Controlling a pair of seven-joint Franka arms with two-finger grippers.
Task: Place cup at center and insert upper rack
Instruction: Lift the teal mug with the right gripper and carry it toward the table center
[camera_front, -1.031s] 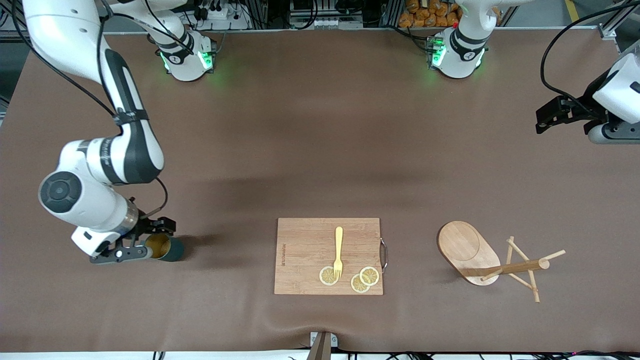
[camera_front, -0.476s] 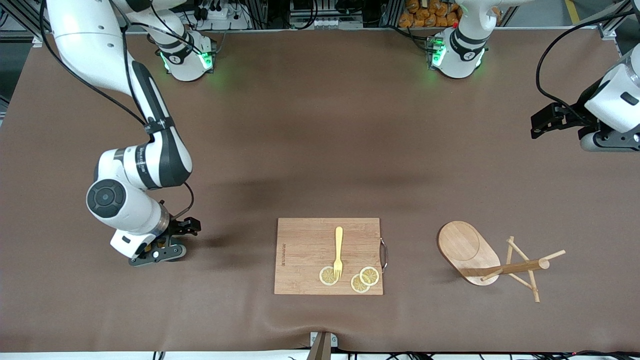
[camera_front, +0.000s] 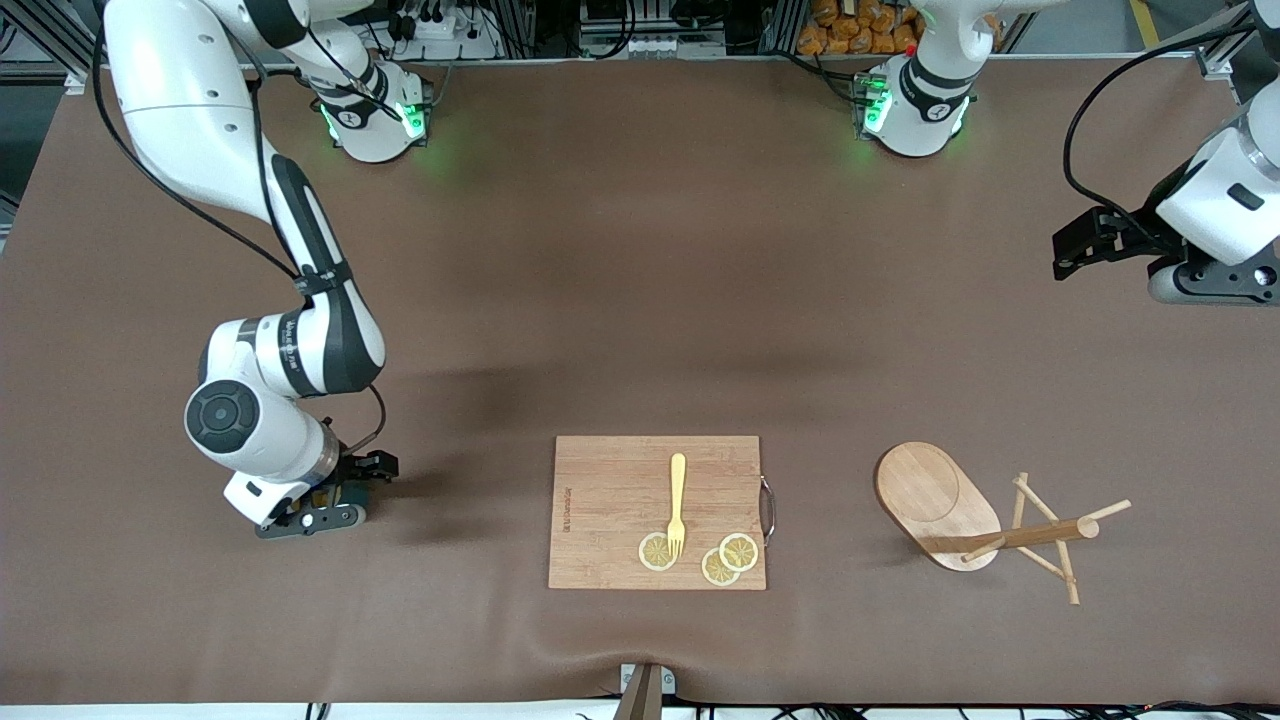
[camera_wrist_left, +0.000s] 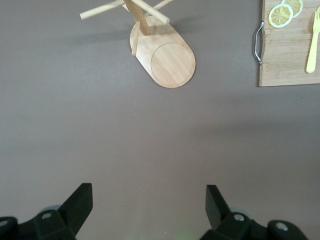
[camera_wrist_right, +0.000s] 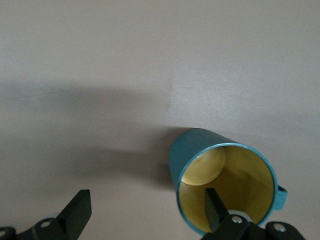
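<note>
The cup (camera_wrist_right: 225, 185), teal with a tan-yellow inside, shows close in the right wrist view with its opening toward that camera. In the front view it is almost hidden under my right gripper (camera_front: 320, 505). My right gripper (camera_wrist_right: 145, 200) is open, with one finger (camera_wrist_right: 214, 207) above the cup's mouth and the other well clear of it. The upper rack (camera_front: 940, 500), a light wooden mug tree, stands toward the left arm's end and also shows in the left wrist view (camera_wrist_left: 167, 60). My left gripper (camera_front: 1200, 283) is open and empty (camera_wrist_left: 147, 200), in the air over bare table cover.
A wooden cutting board (camera_front: 610, 500) with a yellow fork (camera_front: 677, 505) and lemon slices (camera_front: 738, 551) lies between the cup and the mug tree, near the front camera. Its edge shows in the left wrist view (camera_wrist_left: 287, 55). The brown cover (camera_front: 640, 300) spreads out above it.
My right gripper has moved toward the table's middle and come over the cup, which now hides under it. My left gripper has drifted slightly toward the table's middle.
</note>
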